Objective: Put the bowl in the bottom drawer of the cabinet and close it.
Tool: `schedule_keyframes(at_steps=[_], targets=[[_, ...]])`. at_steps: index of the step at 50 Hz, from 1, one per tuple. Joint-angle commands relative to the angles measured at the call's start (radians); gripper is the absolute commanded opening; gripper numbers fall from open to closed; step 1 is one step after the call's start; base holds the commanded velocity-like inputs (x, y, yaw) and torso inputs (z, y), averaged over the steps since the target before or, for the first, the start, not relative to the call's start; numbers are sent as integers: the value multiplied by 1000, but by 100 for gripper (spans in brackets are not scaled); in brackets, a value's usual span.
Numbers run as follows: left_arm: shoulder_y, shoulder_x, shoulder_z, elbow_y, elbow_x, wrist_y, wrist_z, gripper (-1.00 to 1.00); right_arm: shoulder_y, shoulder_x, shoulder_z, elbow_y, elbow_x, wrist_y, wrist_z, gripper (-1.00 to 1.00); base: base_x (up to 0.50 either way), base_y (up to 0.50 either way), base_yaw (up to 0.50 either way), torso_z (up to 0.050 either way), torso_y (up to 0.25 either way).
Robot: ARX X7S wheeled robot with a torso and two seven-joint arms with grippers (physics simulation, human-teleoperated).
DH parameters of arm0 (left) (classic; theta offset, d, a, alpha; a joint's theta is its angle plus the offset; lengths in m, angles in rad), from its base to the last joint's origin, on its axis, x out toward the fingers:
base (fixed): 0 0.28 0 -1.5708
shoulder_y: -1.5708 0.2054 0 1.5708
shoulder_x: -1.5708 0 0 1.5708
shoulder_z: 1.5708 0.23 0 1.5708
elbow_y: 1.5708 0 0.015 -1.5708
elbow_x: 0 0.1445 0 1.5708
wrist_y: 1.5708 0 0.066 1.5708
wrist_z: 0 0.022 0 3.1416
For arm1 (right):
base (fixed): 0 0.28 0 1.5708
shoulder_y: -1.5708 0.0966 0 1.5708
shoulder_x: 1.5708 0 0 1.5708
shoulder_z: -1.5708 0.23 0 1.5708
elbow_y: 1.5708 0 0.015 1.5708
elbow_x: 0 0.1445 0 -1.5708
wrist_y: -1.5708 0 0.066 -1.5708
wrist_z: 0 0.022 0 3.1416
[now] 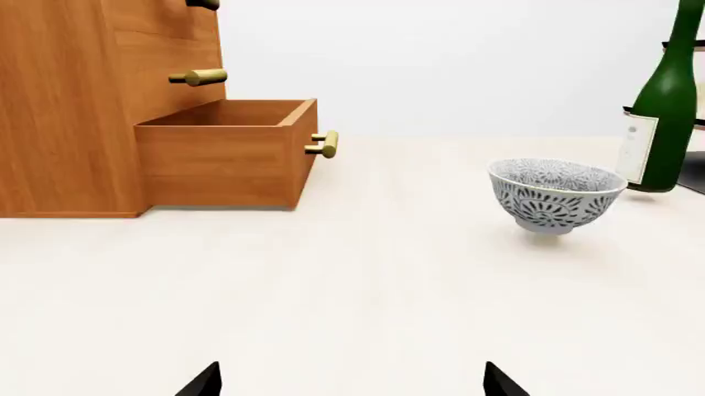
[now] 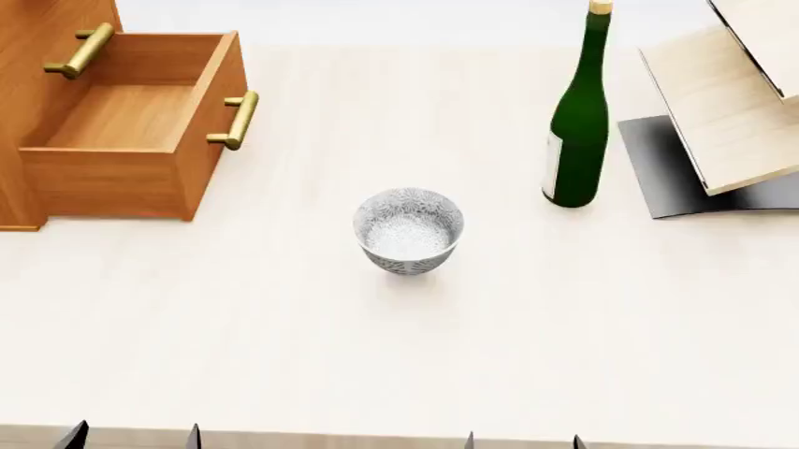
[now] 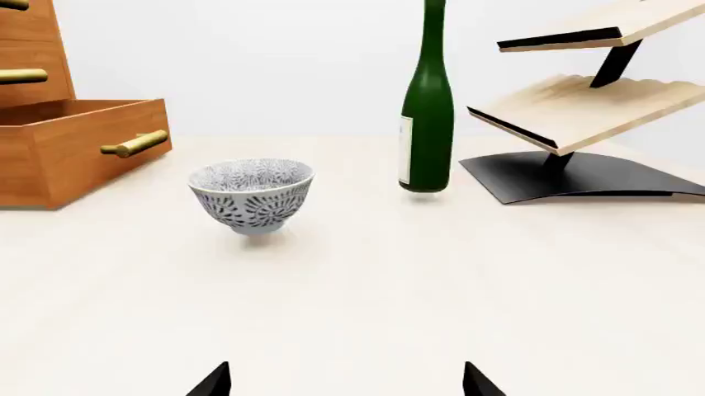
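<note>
The bowl (image 2: pixel 409 230) stands upright on the pale table (image 2: pixel 374 355), apart from everything, with the cabinet (image 2: pixel 37 37) to its left and a green bottle (image 2: pixel 577 131) and wooden rack (image 2: pixel 724 112) to its right. The bottom drawer (image 2: pixel 125 122) is pulled out and holds nothing visible, its brass handle (image 2: pixel 238 120) facing the bowl. Both the left gripper (image 1: pixel 350 384) and right gripper (image 3: pixel 345 381) sit low at the near table edge, fingertips spread apart and gripping nothing.
</note>
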Motion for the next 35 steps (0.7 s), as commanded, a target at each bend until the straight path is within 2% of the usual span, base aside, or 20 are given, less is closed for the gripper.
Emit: schedule_keyframes(at_steps=[1,13,14,20,24,28,35], targets=[[5,-16,24,5,-10,-3,-16,100,3,16,-17,3,20,6,17,100,0,0,0,0,0],[0,-43,58,5,-51,-2,-61,100,9,50,-64,13,27,2,63,100,0,0,0,0,0],[1,-37,45,28,-99,-28,-52,100,9,51,-67,14,29,1,65,100,0,0,0,0,0],[44,-60,67,242,-52,-156,-117,100,13,59,-88,11,29,4,76,100,0,0,0,0,0],[166,-87,66,470,-70,-186,-116,100,17,63,-88,-1,56,33,76,100,0,0,0,0,0],[287,-95,42,598,-113,-169,-123,100,19,71,-82,-80,89,138,83,100,0,0,0,0,0],[445,-116,26,558,-100,7,-127,100,60,106,-77,-325,113,425,109,100,0,0,0,0,0]])
